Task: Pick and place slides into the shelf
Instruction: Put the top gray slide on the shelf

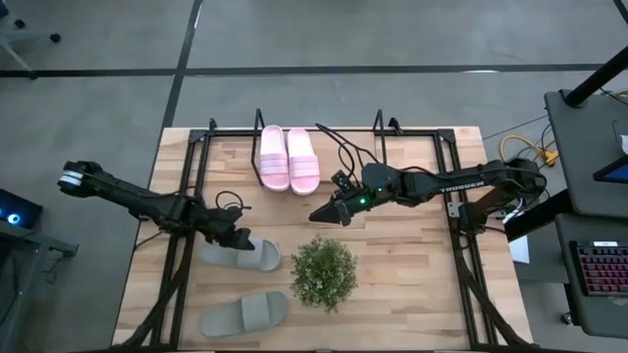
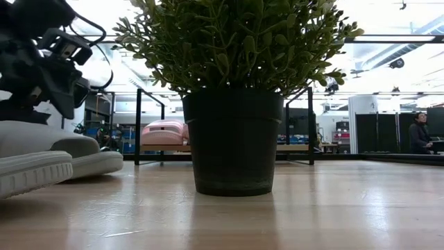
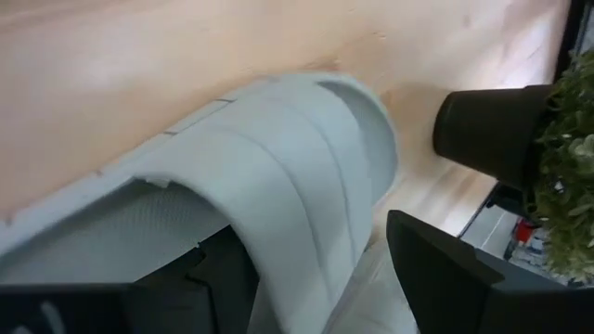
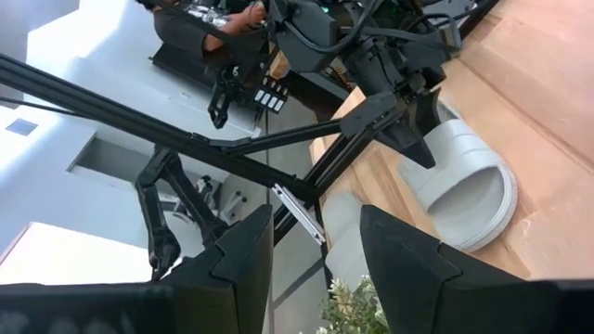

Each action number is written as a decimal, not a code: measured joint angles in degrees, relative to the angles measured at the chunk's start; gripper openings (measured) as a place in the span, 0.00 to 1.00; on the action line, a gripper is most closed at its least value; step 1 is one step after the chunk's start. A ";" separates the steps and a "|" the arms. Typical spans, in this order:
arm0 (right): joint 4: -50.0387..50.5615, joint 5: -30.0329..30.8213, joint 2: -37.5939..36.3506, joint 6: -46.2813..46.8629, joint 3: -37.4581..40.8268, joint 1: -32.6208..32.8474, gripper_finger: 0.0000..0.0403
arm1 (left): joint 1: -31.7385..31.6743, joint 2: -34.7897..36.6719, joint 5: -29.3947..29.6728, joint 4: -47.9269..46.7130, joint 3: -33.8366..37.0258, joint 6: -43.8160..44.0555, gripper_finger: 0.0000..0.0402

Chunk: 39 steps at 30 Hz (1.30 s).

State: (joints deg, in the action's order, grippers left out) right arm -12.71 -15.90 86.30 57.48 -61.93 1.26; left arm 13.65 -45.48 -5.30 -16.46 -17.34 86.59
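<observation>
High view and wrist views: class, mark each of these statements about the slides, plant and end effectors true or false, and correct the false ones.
1. Both pink slides are on the shelf. True.
2. Both grey slides are on the shelf. False: they lie on the table, left of the plant.
3. The left end effector straddles a grey slide's strap. True.
4. The right end effector holds a pink slide. False: it is open and empty.
5. The plant has tipped over. False: it stands upright.
</observation>
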 joint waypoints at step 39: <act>0.09 0.95 0.00 -0.54 0.00 0.87 0.39 | -0.02 1.85 -0.22 7.07 0.00 -2.03 0.00</act>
State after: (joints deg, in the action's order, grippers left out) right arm -12.62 -14.95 86.30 56.95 -61.93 2.13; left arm 13.63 -43.63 -5.52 -9.39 -17.34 84.55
